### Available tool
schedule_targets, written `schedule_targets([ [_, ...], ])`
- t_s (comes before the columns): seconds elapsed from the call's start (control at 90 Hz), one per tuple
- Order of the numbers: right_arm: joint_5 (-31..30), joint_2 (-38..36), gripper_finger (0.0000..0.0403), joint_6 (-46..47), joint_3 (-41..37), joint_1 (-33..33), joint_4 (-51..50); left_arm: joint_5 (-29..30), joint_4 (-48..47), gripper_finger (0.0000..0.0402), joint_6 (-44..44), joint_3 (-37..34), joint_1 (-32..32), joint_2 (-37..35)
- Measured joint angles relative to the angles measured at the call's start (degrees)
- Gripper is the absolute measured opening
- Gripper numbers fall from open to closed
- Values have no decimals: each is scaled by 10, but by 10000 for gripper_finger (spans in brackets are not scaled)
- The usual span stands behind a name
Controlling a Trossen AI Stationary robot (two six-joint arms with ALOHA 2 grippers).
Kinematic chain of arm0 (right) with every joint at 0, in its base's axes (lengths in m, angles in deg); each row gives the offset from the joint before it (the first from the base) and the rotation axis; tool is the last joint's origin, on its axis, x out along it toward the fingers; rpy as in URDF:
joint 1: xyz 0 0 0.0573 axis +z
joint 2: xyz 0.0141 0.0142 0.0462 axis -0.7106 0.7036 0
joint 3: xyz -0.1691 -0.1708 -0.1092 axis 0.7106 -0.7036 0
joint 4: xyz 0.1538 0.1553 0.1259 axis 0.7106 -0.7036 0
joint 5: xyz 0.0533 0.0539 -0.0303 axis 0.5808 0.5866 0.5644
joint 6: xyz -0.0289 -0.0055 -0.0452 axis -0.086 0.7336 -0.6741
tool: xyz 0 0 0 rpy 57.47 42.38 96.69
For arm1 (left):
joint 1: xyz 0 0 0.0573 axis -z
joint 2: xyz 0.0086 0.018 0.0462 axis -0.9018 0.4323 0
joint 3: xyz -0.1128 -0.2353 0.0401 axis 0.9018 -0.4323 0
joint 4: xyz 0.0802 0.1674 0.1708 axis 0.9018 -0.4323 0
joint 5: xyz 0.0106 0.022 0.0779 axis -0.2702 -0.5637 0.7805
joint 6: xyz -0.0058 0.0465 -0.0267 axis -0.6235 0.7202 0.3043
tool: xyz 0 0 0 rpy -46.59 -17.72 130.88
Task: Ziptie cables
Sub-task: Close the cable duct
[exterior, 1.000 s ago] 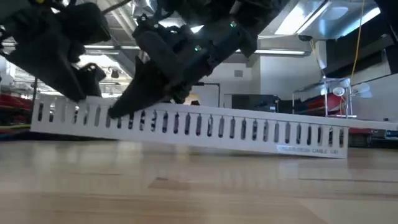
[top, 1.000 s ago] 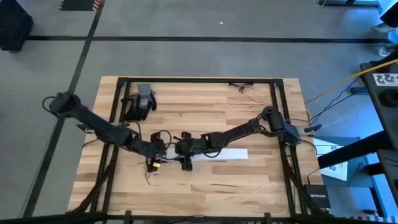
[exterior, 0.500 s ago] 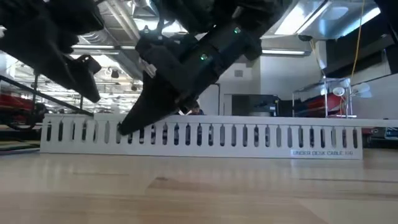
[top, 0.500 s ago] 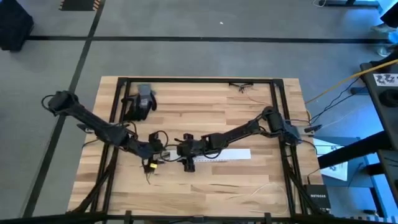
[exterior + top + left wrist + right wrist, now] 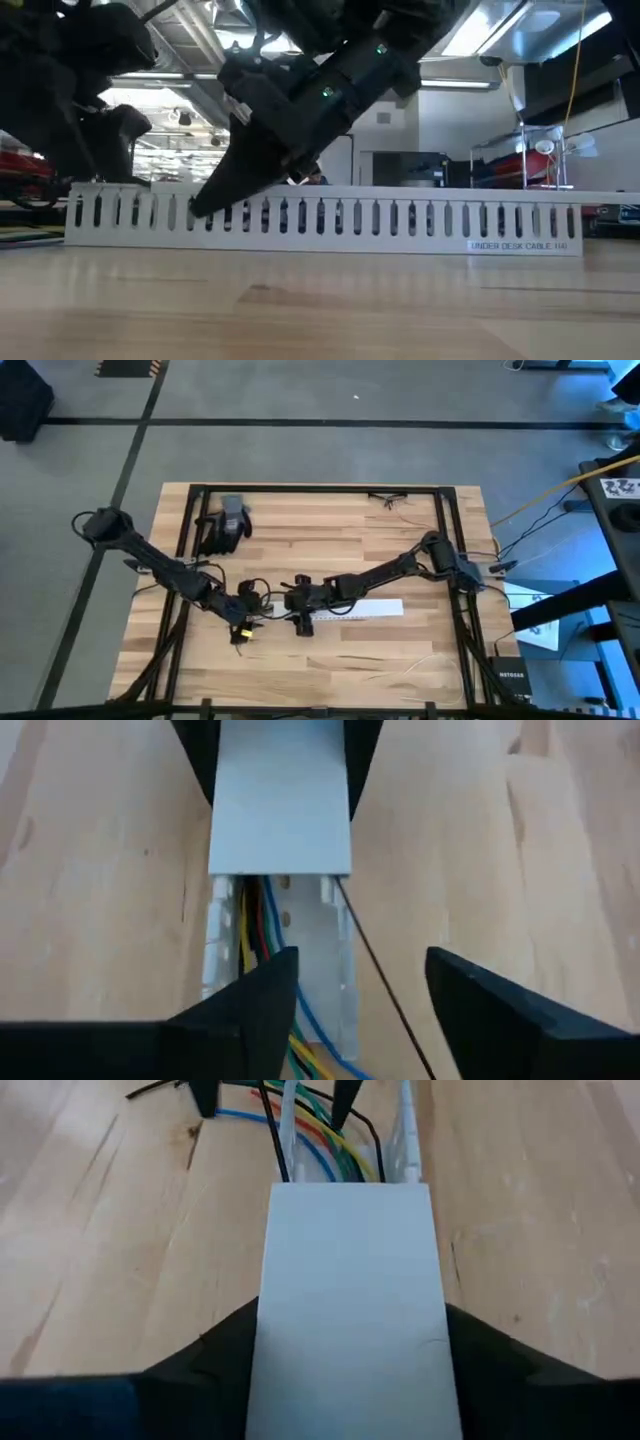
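The cables (image 5: 262, 920) are several thin coloured and dark wires. They lie in a long white slotted duct (image 5: 360, 608) and spill from its left end (image 5: 320, 1135) onto the table. The duct rests level on its long bottom edge (image 5: 400, 240). My right gripper (image 5: 298, 608) is shut on the duct near that left end. My left gripper (image 5: 362, 960) is open just left of the duct's open end (image 5: 243, 615). One of its fingers stands over the wires and the other beside them. My right gripper pinches the duct's white cover by its two long sides (image 5: 270, 1330), near the duct's left end. Its fingers (image 5: 215, 195) slant down from the right and point along the duct. The duct stays level on the table. Whether my left gripper touches the wires, I cannot tell.
A grey and black object (image 5: 225, 525) lies at the far left of the table. Thin dark wires (image 5: 388, 500) lie at the far edge and pale ones (image 5: 420, 665) near the front right. A black frame (image 5: 320, 488) runs round the tabletop.
The duct's left end was raised a second ago. It has come down, and the duct now lies level on the table, still in my right gripper. My left arm has drawn back a little toward the table's left.
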State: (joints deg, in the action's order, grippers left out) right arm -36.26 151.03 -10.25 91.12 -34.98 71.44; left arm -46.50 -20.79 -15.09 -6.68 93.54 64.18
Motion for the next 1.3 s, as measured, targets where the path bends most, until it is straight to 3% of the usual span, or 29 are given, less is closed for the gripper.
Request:
schedule_targets([
  [0.267,0,0,229,0,0,0,0,3,0,68,1,0,0,-7],
  [0.522,-1,0,229,0,0,0,0,12,-4,17,11,0,-18,-7],
  [1.3,0,-1,229,-10,-1,1,-1,109,-85,1,6,30,-55,-8],
])
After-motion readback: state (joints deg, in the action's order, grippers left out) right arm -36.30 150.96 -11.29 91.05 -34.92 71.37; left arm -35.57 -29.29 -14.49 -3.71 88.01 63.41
